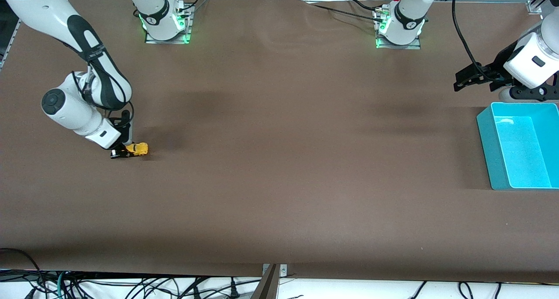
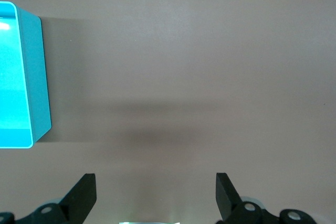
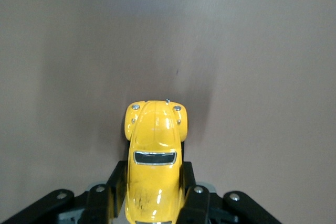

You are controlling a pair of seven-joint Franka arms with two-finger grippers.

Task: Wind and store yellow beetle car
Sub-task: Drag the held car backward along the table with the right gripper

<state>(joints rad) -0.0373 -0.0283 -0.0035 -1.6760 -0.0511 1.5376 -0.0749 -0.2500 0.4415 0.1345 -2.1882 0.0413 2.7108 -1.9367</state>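
Yellow beetle car (image 3: 153, 166) lengthwise in right gripper (image 3: 152, 203), nose outward

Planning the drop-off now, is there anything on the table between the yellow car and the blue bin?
Nothing visible. The right hand is shut on the yellow beetle car at the right arm's end; bare brown table runs to the turquoise bin, where the left hand waits open.

The yellow beetle car (image 3: 154, 161) runs off the right wrist view's edge between the right gripper's (image 3: 152, 198) fingers, its rear end unseen. The turquoise bin (image 1: 489, 146) is cut by the front view's edge.
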